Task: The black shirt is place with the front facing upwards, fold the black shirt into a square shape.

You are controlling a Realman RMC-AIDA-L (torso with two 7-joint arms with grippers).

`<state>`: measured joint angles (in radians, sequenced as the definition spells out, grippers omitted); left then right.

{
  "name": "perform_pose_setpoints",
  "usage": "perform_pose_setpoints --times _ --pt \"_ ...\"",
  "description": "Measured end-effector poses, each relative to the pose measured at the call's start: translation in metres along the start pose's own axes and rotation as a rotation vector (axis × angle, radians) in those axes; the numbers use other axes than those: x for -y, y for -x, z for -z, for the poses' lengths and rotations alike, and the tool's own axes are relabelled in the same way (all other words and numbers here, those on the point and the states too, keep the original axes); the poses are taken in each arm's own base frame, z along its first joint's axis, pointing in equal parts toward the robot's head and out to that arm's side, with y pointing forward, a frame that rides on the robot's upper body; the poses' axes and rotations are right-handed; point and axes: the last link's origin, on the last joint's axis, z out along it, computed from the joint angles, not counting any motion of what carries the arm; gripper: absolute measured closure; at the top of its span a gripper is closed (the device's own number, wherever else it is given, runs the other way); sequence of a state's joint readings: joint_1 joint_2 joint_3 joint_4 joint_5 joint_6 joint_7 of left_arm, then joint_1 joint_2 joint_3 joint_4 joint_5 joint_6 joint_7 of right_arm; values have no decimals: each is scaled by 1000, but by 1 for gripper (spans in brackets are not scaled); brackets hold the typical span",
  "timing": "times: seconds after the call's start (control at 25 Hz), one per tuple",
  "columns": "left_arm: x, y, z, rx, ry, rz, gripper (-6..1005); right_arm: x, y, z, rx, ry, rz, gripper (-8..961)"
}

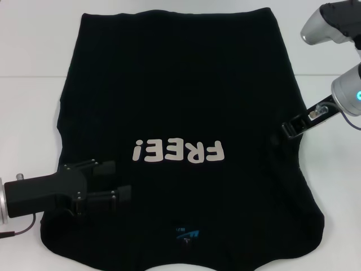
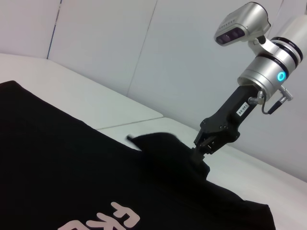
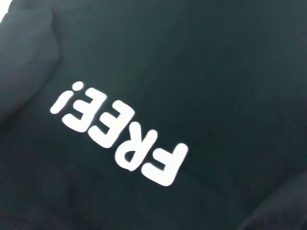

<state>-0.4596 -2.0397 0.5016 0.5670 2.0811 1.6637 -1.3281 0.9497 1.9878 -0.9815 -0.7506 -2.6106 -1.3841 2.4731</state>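
The left gripper lies low over the near left of the black shirt, its fingers apart with nothing between them. The right gripper appears clamped on a raised fold at the shirt's right edge, though dark cloth blurs the contact. The shirt lies spread on the white table, lettering up.

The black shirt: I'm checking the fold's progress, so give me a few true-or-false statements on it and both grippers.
1. The black shirt lies with its "FREE!" lettering facing up. True.
2. The right gripper hangs clear of the shirt. False: it pinches the cloth at the shirt's right edge.
3. The left gripper is over the shirt's near left part. True.
4. The blue neck label lies at the shirt's far edge. False: it is at the near edge.
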Motion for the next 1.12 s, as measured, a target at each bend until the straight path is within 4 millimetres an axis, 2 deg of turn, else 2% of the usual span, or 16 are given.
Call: perform_pose_setpoints --times 0.16,0.32,0.52,0.68,0.8,0.96,1.12 --pt "2 0 1 -10 -15 22 139 -3 -2 -3 14 22 16 922" --pt "7 -3 7 -51 -55 87 140 -7 -11 -8 41 92 29 787" --pt "16 -9 23 -90 -107 258 140 -5 -35 -10 193 236 34 646" --pt "22 -16 40 -82 -107 446 139 0 -60 1 377 340 77 548" --pt "26 -22 55 -21 -120 603 139 4 -80 6 490 356 148 475" --pt "33 -26 73 125 -210 704 139 1 -102 -2 560 329 270 309" --pt "38 -30 84 347 -344 749 140 -6 -109 -12 576 327 316 141"
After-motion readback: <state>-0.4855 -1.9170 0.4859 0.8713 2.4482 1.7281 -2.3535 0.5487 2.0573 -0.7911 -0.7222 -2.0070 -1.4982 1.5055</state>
